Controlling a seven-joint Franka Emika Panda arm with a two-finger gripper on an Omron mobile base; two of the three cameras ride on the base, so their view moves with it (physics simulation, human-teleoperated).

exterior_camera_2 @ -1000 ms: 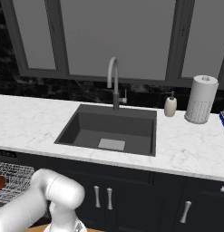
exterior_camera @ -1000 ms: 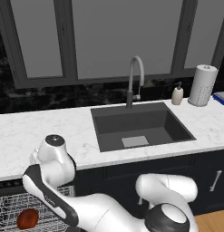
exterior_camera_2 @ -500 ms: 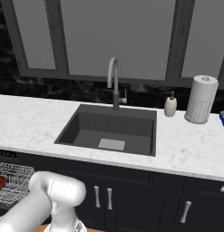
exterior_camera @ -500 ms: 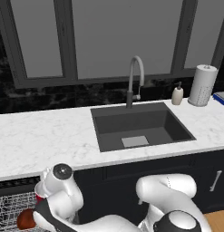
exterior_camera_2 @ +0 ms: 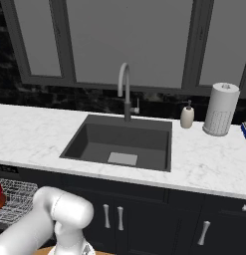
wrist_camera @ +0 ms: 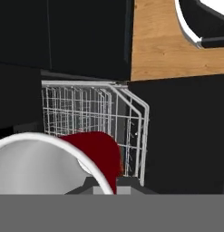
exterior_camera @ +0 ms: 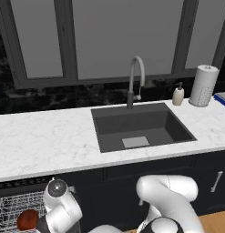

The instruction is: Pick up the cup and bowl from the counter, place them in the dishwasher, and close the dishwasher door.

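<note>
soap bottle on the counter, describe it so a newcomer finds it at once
Start at the dark sink cut into the white marble counter, then follow the back edge to the right, past the curved faucet. The soap bottle stands there, just left of the paper towel roll. It is short, cream coloured and pump-topped, while the roll is taller, white and cylindrical.

Count: 1 worktop [exterior_camera: 45,141] w/ 1 sink [exterior_camera: 141,127], 1 faucet [exterior_camera: 134,79], 1 soap bottle [exterior_camera: 178,95], 1 paper towel roll [exterior_camera: 203,85]. Below: 1 wire rack [wrist_camera: 93,120], 1 bowl [exterior_camera: 27,220], 1 cup [wrist_camera: 97,154]. Right base cam: 3 cabinet handles fully seen, 2 [exterior_camera_2: 113,217] paired, 1 [exterior_camera_2: 204,232] apart.
</note>
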